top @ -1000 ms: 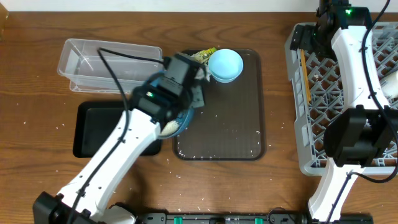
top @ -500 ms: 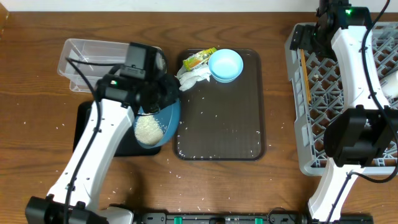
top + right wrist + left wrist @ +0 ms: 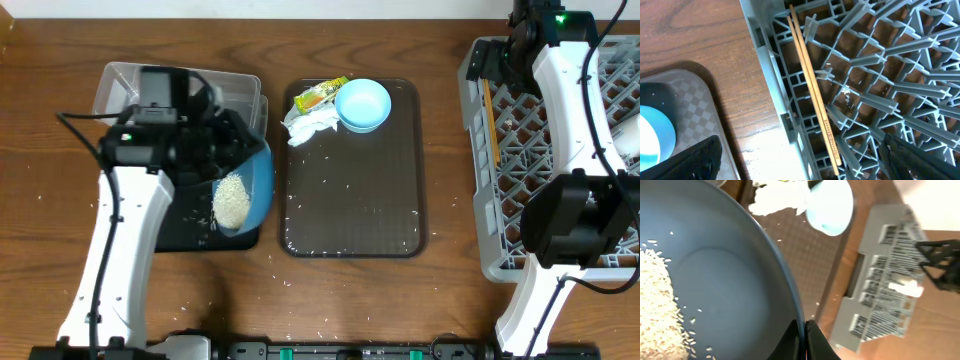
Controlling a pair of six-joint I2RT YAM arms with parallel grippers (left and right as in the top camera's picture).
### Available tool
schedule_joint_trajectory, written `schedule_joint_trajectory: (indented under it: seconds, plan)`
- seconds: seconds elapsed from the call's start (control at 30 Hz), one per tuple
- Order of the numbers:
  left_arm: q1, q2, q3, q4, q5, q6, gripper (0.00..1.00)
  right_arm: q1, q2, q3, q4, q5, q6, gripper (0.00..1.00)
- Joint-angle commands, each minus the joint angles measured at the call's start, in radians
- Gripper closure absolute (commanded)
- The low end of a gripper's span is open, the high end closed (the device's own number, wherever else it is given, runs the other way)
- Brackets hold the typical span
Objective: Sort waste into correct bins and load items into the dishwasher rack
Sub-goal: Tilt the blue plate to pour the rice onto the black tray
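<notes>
Brown wooden table [image 3: 450,150] carries everything, with loose grains scattered over its near left. There the left hand [image 3: 802,336] is clamped narrowly on the rim of the dark blue plate [image 3: 258,180], one finger above and one below. It holds the plate tilted over the black tray [image 3: 190,228]. A heap of rice [image 3: 232,203] sits low on the plate, close to the downhill edge, and some grains lie in the black tray. The clear plastic tub [image 3: 120,85] stands just beyond, at the far left.

The step in hand looks to be tipping the rice off. To do it well, the plate's low edge should sit inside the tray's walls. The tilt should steepen slowly, so the heap slides as one mass rather than bouncing onto the table. A rim pinch is a thin hold, and a sharp shake could twist the plate loose. Stuck grains may want a gentle tap.

On the brown serving tray [image 3: 350,190] in the middle lie the napkin [image 3: 312,125], the wrapper [image 3: 320,95] and the light blue bowl [image 3: 362,104]. At the right, the right hand [image 3: 805,160], spread wide and empty, hangs over the chopsticks [image 3: 812,85]. They lie in the far left corner of the dishwasher rack [image 3: 500,170].
</notes>
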Motion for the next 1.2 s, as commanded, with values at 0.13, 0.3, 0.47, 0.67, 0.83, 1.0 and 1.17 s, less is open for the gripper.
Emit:
schedule_joint_trajectory:
  seconds: [0.13, 0.3, 0.47, 0.67, 0.83, 1.0, 1.17]
  plan:
    - [0.135, -0.015, 0.004, -0.009, 0.275, 0.088, 0.93, -0.002, -0.034, 0.021, -0.003, 0.003, 0.013, 0.01]
    - [0.222, -0.015, -0.018, -0.008, 0.333, 0.088, 0.94, -0.002, -0.034, 0.021, -0.003, 0.003, 0.013, 0.01]
    - [0.320, -0.014, -0.056, -0.005, 0.459, 0.130, 0.94, -0.002, -0.034, 0.021, -0.003, 0.003, 0.013, 0.01]
    - [0.418, -0.014, -0.097, -0.004, 0.595, 0.181, 0.94, -0.002, -0.034, 0.021, -0.003, 0.003, 0.013, 0.01]
    - [0.470, -0.013, -0.136, -0.004, 0.664, 0.181, 0.94, -0.002, -0.034, 0.021, -0.003, 0.003, 0.013, 0.01]
    - [0.514, -0.011, -0.152, -0.004, 0.724, 0.183, 0.94, -0.002, -0.034, 0.021, -0.003, 0.003, 0.013, 0.01]
    - [0.564, -0.007, -0.152, -0.005, 0.822, 0.189, 0.94, -0.002, -0.034, 0.021, -0.003, 0.003, 0.013, 0.01]
